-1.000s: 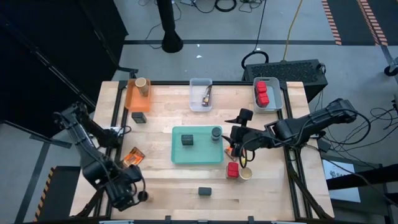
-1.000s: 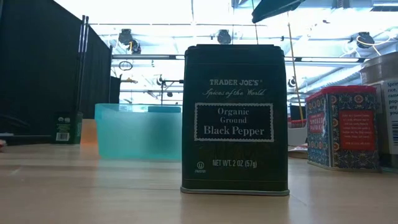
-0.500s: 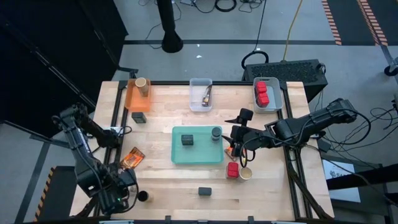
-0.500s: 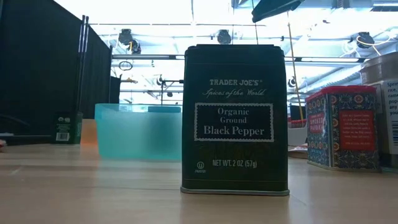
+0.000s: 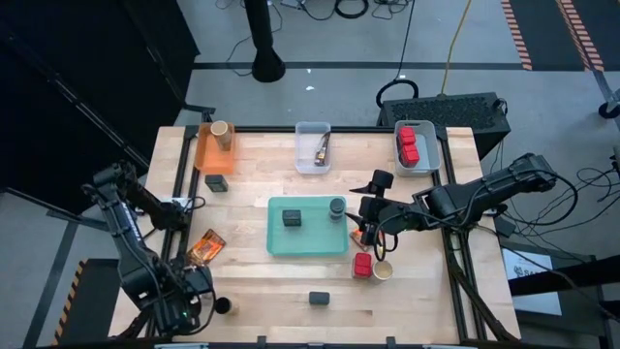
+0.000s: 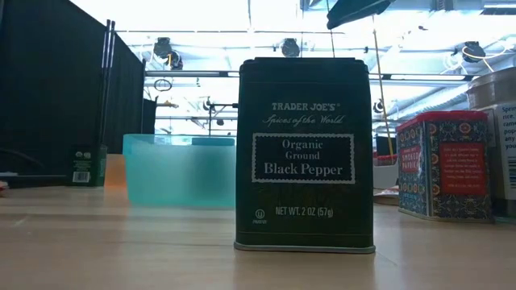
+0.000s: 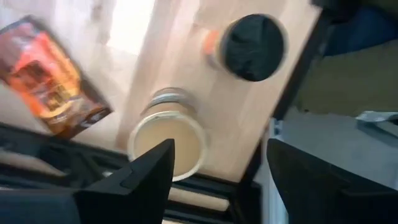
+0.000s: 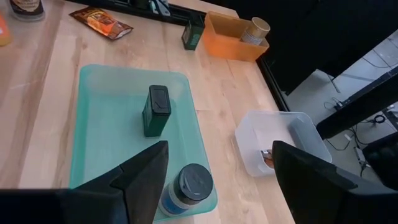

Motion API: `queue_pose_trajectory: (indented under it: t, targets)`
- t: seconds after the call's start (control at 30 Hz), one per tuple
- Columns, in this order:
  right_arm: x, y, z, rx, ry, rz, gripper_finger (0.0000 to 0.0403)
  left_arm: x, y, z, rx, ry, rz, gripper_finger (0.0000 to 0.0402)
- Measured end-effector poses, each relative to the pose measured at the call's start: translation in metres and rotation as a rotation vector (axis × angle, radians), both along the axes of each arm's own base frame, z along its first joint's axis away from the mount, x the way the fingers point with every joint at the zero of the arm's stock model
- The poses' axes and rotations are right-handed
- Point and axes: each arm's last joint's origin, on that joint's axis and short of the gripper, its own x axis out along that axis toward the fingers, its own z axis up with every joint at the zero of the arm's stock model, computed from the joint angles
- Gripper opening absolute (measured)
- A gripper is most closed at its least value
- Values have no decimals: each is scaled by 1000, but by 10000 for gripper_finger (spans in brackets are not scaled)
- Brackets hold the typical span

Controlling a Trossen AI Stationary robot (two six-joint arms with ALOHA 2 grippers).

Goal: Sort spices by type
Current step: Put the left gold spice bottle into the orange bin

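My left gripper (image 7: pixel 217 186) is open and empty over the table's near left corner (image 5: pixel 184 308). Beyond its fingers stand a tan jar (image 7: pixel 166 140) and a dark-lidded jar (image 7: pixel 252 46), with an orange-red packet (image 7: pixel 53 78) lying flat beside them. My right gripper (image 8: pixel 217 186) is open and empty at the right edge of the teal tray (image 5: pixel 364 221). On the tray stand a dark block (image 8: pixel 155 111) and a dark-lidded jar (image 8: pixel 189 186). A red cube (image 5: pixel 362 264) and a tan jar (image 5: pixel 384 270) stand near the tray's near right corner. A black pepper tin (image 6: pixel 305 153) stands near the front edge (image 5: pixel 319 299).
Along the far edge stand an orange bin (image 5: pixel 215 150) with a tan jar (image 5: pixel 222 129), a clear bin (image 5: pixel 313 147) with a packet, and a blue bin (image 5: pixel 415 147) with red cubes. A dark block (image 5: pixel 217 181) stands in front of the orange bin. The teal tray (image 5: pixel 281 237) lies mid-table.
My left gripper has moved a little toward the table's near left corner and has opened. The right arm and the spices have kept still.
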Motion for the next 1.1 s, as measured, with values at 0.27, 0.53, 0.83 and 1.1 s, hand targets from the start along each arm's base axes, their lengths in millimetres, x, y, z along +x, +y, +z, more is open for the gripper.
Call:
queue_pose_trajectory:
  t: [0.27,0.53,0.83,1.1]
  targets:
    - [0,0,0,-1,1,1,270,2,-4,1,-37,-26,0,256]
    - [0,0,0,-4,2,3,270,2,-3,1,-28,-28,1,256]
    - [0,0,-2,-1,1,0,270,-2,1,0,25,0,-11,256]
    - [0,0,-5,1,11,-4,270,-10,11,-2,118,99,-23,256]
